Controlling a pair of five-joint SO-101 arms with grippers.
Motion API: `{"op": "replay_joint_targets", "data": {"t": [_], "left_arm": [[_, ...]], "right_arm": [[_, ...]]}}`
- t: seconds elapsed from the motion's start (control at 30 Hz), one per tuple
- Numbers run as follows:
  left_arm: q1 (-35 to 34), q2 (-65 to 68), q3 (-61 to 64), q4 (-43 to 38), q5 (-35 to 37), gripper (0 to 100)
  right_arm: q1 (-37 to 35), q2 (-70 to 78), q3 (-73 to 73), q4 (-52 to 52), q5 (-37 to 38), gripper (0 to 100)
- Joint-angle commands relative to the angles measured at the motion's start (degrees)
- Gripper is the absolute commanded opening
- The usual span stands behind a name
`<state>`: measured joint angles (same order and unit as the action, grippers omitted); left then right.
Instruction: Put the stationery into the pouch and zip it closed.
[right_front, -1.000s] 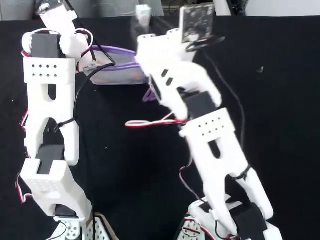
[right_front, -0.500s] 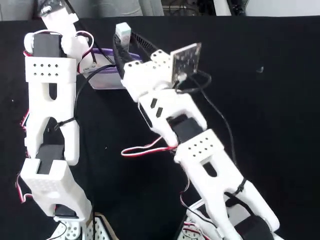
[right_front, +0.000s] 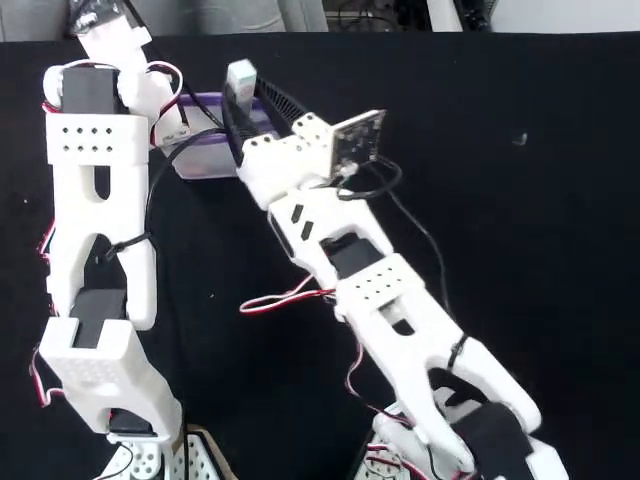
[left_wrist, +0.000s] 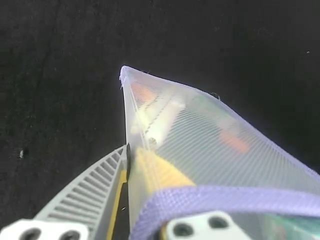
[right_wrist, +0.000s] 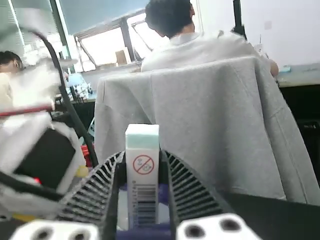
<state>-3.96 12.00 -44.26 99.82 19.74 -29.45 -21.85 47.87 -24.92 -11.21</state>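
Note:
A translucent pouch (right_front: 203, 160) with a purple zipper band lies at the table's far left; in the left wrist view the pouch (left_wrist: 215, 145) holds several coloured items, one yellow. My left gripper (right_front: 182, 126) is shut on the pouch's rim, with one grey finger (left_wrist: 85, 200) against its outer wall. My right gripper (right_front: 246, 104) is shut on a white eraser (right_front: 240, 77) with a teal top. It holds the eraser upright just above the pouch's right end. The right wrist view has the eraser (right_wrist: 142, 172) standing between the black ribbed fingers (right_wrist: 187, 187).
The black table (right_front: 540, 200) stretches open to the right of both arms. A red and white cable (right_front: 285, 297) loops off the right arm. Beyond the table's far edge a grey jacket (right_wrist: 210, 125) hangs over a chair.
The right arm has swung left with the eraser, from the pouch's right side to over its right end. The pouch and the left arm have barely moved.

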Motion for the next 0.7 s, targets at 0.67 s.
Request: {"op": "replay_joint_targets", "data": {"t": [0.67], "left_arm": [[-2.42,-1.05,-0.57,-0.18,-0.26,3]], "right_arm": [[-2.81,-4.35,5.23,-1.93,13.89,29.4]]}}
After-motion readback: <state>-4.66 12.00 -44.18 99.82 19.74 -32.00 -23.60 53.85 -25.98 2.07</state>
